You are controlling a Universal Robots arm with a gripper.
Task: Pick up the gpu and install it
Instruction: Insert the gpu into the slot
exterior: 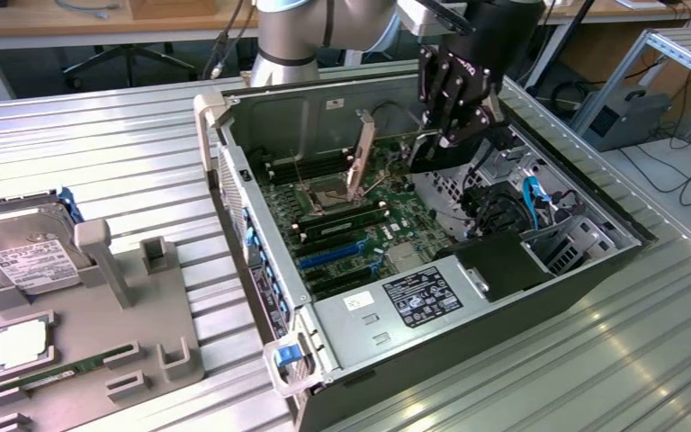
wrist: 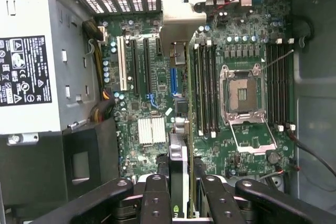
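Gripper [exterior: 452,137] [wrist: 182,199] pinches the gpu [exterior: 424,155] [wrist: 177,156], its black fingers pressed against the card's two faces. From the wrist view we see the card edge-on, running straight out from the fingertips to its silver bracket [wrist: 181,20] at the far end. It hangs inside the open computer case [exterior: 309,117], over the motherboard [exterior: 358,225] [wrist: 152,103]. It is in line with the expansion slots and just beside the memory slots [wrist: 207,87]. We cannot tell whether its lower edge touches a slot. The CPU socket [wrist: 242,95] lies open, off to one side of the card.

Writing: the power supply [exterior: 424,297] [wrist: 58,93] carries a black label with white print and certification symbols, and we can read none of the print. A white sticker [exterior: 362,303] sits just beside that label, also unreadable.

On the exterior view's left, well apart from the case, a grey holder [exterior: 105,333] bears a hard drive [exterior: 22,256]. Its white label is illegible. A green memory stick [exterior: 58,373] lies in the same holder.
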